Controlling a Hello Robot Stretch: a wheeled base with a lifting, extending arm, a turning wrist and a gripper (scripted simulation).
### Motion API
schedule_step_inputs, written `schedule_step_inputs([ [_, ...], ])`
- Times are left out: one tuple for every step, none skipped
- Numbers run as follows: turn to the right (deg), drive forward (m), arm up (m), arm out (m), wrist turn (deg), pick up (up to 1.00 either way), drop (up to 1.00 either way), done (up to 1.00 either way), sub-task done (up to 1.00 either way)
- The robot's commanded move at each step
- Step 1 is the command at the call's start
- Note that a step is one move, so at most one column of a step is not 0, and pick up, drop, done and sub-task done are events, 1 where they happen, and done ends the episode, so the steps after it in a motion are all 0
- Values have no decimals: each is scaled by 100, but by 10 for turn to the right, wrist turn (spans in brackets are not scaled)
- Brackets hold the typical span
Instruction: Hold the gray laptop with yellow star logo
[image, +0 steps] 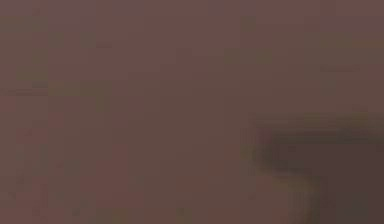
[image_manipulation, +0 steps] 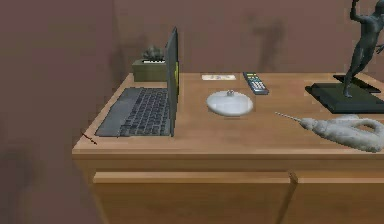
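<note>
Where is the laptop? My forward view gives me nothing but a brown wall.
Observer: In the arm side view, an open grey laptop sits at the left end of a wooden cabinet top.
Operator: Anything crowding it?
Observer: A round pale dish lies just right of it, apart from it, and a small planter stands behind it.
Operator: And farther along?
Observer: A remote control lies near the back edge, and a dark statue on a base stands at the right end.
</note>
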Motion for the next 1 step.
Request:
schedule_step_inputs([
  [0,0,50,0,0,0,0,0,0],
])
